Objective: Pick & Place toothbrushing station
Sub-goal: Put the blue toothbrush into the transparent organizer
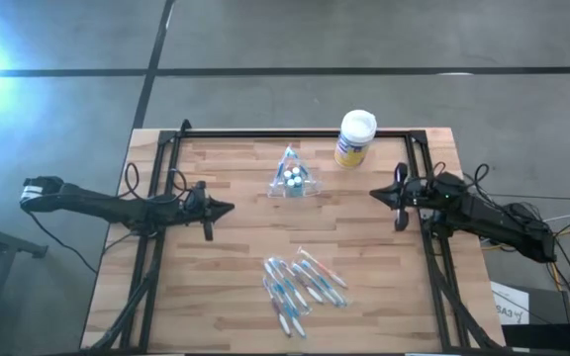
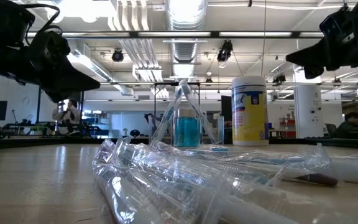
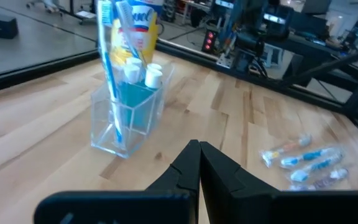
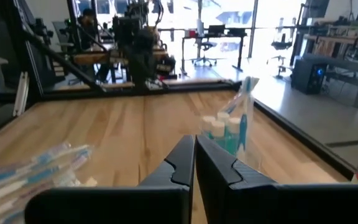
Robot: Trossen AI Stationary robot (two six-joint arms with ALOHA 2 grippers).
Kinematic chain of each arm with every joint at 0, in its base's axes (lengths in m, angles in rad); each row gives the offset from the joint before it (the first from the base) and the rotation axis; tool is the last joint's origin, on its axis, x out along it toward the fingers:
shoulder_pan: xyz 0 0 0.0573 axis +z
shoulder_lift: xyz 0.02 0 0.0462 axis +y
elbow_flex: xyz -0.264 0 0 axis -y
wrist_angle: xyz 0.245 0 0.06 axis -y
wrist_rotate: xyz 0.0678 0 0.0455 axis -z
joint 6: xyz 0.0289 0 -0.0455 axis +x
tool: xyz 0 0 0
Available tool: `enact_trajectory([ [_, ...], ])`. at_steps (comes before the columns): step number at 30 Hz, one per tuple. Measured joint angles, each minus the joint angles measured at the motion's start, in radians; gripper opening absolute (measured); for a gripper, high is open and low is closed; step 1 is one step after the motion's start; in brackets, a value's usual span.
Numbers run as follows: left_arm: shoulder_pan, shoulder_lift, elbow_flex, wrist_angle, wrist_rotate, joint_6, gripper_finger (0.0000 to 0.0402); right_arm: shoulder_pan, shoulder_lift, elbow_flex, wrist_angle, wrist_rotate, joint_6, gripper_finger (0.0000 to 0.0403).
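Wooden table (image 1: 226,287) | cup (image 1: 293,179) mid-back | wrapped toothbrushes (image 1: 303,283) front | both sides free

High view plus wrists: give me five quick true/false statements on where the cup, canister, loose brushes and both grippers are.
1. The see-through cup stands upright on the table with toothbrushes and white-capped tubes in it. True.
2. The yellow canister lies on its side at the table's near edge. False: it stands upright at the far edge, beside the cup.
3. The left gripper is shut and holds nothing. True.
4. The right gripper is shut on a wrapped toothbrush. False: it is shut on nothing, hanging above the table's right side.
5. All the toothbrushes are in the cup. False: a pile of wrapped toothbrushes lies on the near part of the table.
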Motion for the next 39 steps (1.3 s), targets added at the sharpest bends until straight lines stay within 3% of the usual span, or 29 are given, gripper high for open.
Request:
enact_trajectory([
  [24, 0.0, 0.0, 0.0, -0.001, -0.005, 0.018, 0.001, 0.0, -0.003, -0.068, 0.048, 0.0, 0.047, 0.0012],
  [30, 0.0, 0.0, 0.0, 0.001, -0.005, 0.014, 0.001, 0.0, -0.002, -0.068, 0.046, -0.056, 0.076, 0.0012],
  [39, 0.0, 0.0, 0.0, 0.001, -0.005, 0.016, 0.001, 0.065, 0.0, -0.037, 0.045, -0.025, 0.204, 0.0012],
])
